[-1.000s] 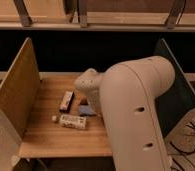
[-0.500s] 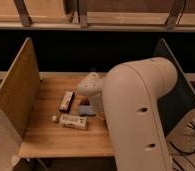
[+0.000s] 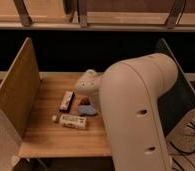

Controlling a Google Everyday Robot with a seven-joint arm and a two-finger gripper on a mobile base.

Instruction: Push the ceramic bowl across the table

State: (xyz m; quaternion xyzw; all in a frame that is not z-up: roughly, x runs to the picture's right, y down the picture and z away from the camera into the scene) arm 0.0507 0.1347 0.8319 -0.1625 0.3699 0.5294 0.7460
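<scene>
My large white arm fills the right half of the camera view and reaches over the light wooden table. Its gripper hangs low over the middle of the tabletop, just past the rounded wrist. A small orange-red patch shows right under the gripper. It may be the rim of the ceramic bowl, and the rest is hidden behind my arm. I cannot tell whether the gripper touches it.
A brown snack bar lies left of the gripper. A white bottle lies on its side near the front. A blue packet sits by my arm. Upright wooden boards stand at the left and right.
My arm and wrist have shifted very slightly to the right. The items on the table have not visibly moved.
</scene>
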